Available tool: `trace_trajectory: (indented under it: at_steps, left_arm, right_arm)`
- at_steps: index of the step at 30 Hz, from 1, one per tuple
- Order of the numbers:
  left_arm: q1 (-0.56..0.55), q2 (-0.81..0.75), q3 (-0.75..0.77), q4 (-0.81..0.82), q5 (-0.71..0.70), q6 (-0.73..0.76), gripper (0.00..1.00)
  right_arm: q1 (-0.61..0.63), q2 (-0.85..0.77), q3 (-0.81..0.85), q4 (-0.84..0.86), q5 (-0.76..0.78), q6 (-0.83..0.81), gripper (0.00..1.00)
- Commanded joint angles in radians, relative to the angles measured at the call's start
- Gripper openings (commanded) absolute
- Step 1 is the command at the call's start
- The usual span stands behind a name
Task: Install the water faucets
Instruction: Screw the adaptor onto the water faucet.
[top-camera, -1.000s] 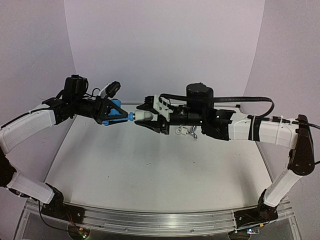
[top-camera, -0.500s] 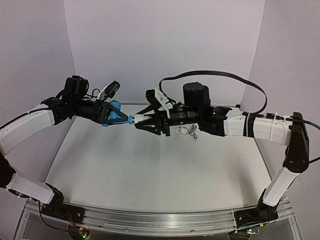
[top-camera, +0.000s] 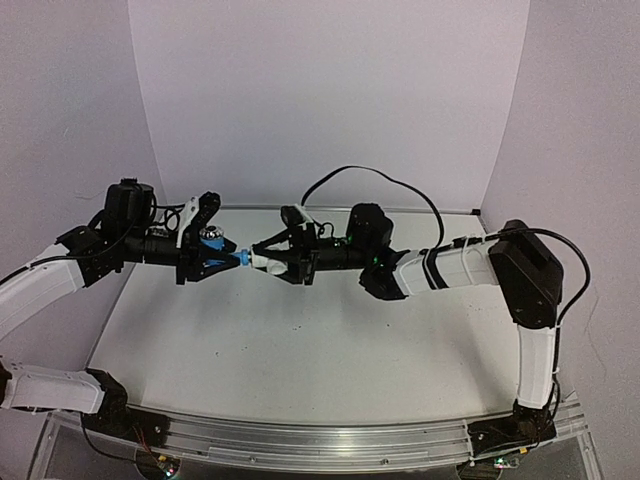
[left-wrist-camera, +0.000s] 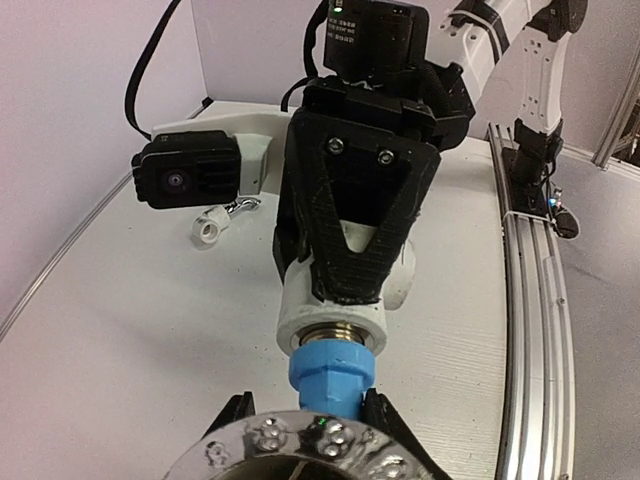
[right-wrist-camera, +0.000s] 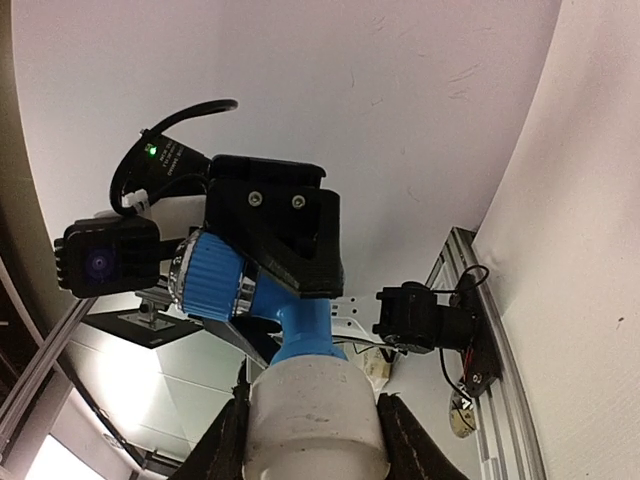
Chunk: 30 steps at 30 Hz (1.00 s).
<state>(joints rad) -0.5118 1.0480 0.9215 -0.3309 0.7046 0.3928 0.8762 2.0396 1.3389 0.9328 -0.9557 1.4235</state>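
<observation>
Left hand (top-camera: 226, 258), right hand (top-camera: 271, 262) clamped, tips facing, midair.

A loose white pipe fitting (left-wrist-camera: 208, 229) lies on the white table (left-wrist-camera: 120, 330), pale walls (top-camera: 330, 100) behind.

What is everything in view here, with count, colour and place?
blue faucet: one, bright blue, mid-air, threaded end at the white pipe fitting
white pipe fitting: one, white, mid-air
loose fitting: one, white, lying on table
silver faucet: one, silver, beside loose fitting, partly hidden
table: one, white
rail: one, aluminium, near edge
left gripper: one, black, shut on blue faucet
right gripper: one, black, shut on white pipe fitting
</observation>
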Motion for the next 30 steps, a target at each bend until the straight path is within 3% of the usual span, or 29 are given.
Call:
trace_trajectory:
  at_steps: [1,6,10,12,16,20,30]
  left_arm:
    - [0.007,-0.029,0.065,0.030,-0.021,-0.066,0.00]
    - [0.007,-0.062,0.075,0.032,-0.049,-0.256,0.00]
    - [0.009,-0.052,0.101,0.030,-0.023,-0.400,0.00]
    - [0.010,-0.022,0.134,0.030,0.010,-0.492,0.00]
    - [0.018,0.081,0.215,0.029,0.207,-0.679,0.00]
    - [0.019,0.146,0.249,0.028,0.365,-0.762,0.00]
    - [0.018,0.152,0.223,0.026,0.441,-0.772,0.00]
  right_arm:
    - [-0.086,-0.180,-0.036,-0.238,0.178,-0.249,0.50]
    - [-0.090,-0.338,-0.042,-0.626,0.398,-0.758,0.70]
    - [-0.089,-0.418,-0.056,-0.745,0.481,-1.040,0.91]
    - [-0.087,-0.436,-0.057,-0.789,0.468,-1.197,0.93]
    - [-0.048,-0.481,-0.086,-0.825,0.425,-1.552,0.91]
    - [0.032,-0.530,-0.127,-0.822,0.441,-1.834,0.90]
    - [0.073,-0.461,-0.023,-0.810,0.418,-1.917,0.89]
